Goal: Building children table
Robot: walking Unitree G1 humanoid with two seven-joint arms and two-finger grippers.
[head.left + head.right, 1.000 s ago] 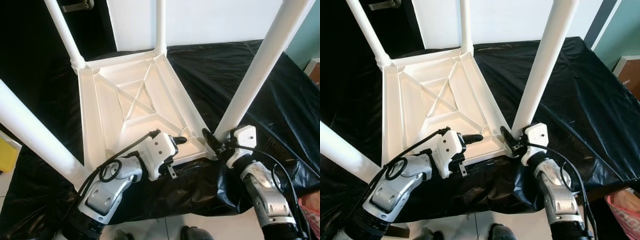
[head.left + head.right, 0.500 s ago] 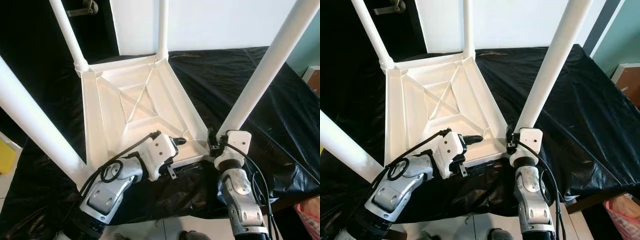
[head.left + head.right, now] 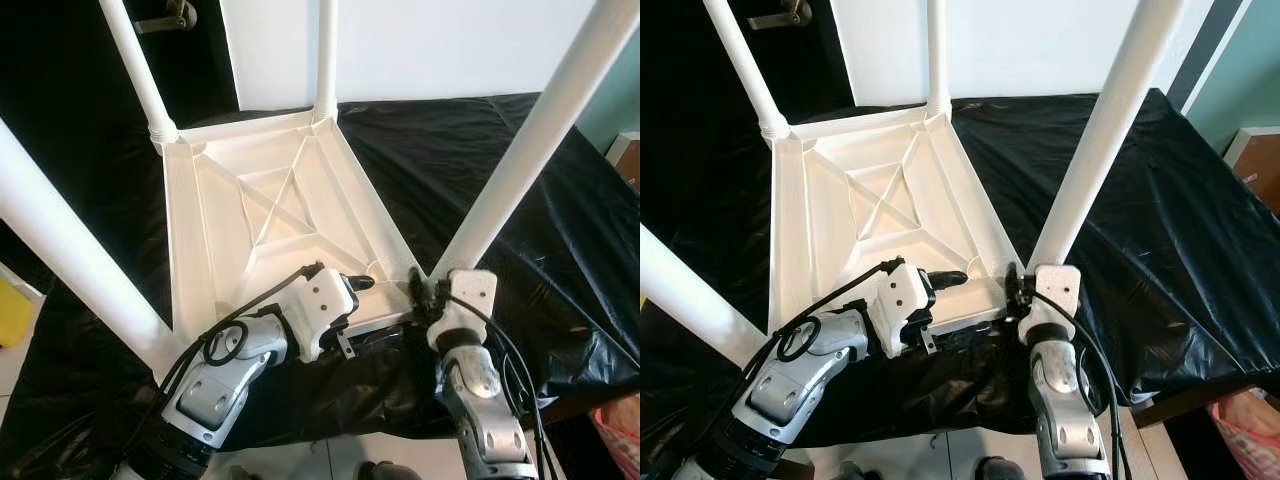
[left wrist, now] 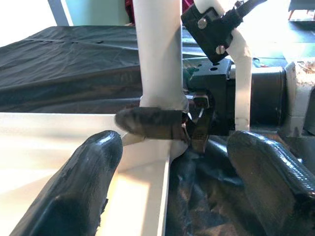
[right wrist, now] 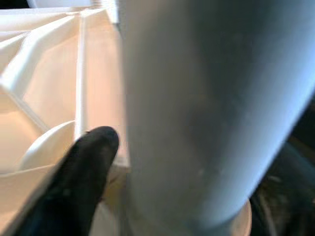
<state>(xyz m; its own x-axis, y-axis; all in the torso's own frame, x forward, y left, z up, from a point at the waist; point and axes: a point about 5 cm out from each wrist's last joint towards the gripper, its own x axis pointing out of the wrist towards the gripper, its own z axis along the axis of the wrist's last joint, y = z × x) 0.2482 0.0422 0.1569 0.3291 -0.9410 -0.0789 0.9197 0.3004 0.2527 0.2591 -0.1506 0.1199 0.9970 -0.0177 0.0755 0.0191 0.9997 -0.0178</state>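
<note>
A white children's table (image 3: 270, 200) lies upside down on a black sheet, its four legs pointing up. My left gripper (image 3: 352, 312) is open at the table's near rim (image 4: 165, 196). One of its fingers (image 4: 83, 182) is over the underside and the other is outside, over the sheet. My right gripper (image 3: 430, 292) is open around the base of the near-right leg (image 3: 520, 150). In the right wrist view this leg (image 5: 197, 123) stands close against one black finger (image 5: 83, 167). In the left wrist view a right finger (image 4: 152, 123) lies in front of the leg's foot.
The black plastic sheet (image 3: 1160, 210) covers the whole work surface and hangs over its near edge. A yellow object (image 3: 12, 310) sits at the far left, a cardboard box (image 3: 1258, 150) at the right, and a pink bag (image 3: 1250, 420) on the floor at the lower right. A white wall is behind.
My right arm has swung in from the right and now points nearly level at the leg base, with the wrist turned on it. The left arm has stayed put.
</note>
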